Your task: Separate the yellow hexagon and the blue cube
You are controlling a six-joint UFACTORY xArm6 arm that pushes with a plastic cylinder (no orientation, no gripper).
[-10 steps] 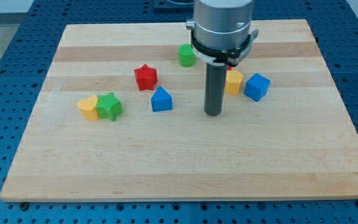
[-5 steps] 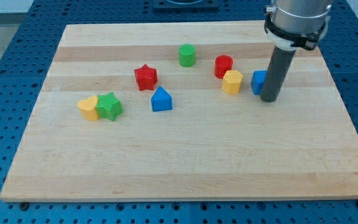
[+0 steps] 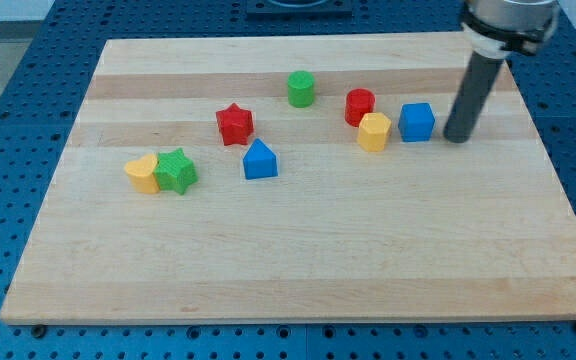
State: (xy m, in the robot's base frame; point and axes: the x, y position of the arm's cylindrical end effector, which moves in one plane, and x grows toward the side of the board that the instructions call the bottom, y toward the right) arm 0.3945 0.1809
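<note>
The yellow hexagon [image 3: 374,131] lies on the wooden board [image 3: 298,250] right of centre, towards the view's top. The blue cube [image 3: 417,122] sits just to its right, a narrow gap between them. My tip [image 3: 457,138] rests on the board a short way right of the blue cube, not touching it. The dark rod rises from the tip to the view's top right.
A red cylinder [image 3: 360,106] touches the yellow hexagon's upper left. A green cylinder [image 3: 301,89], a red star [image 3: 235,124] and a blue triangular block [image 3: 259,160] lie near the middle. A yellow heart [image 3: 142,172] and a green star [image 3: 176,170] sit together at the left.
My tip has swept from left of the yellow hexagon, round below the blue cube, to the cube's right. The blue cube has shifted slightly up and turned.
</note>
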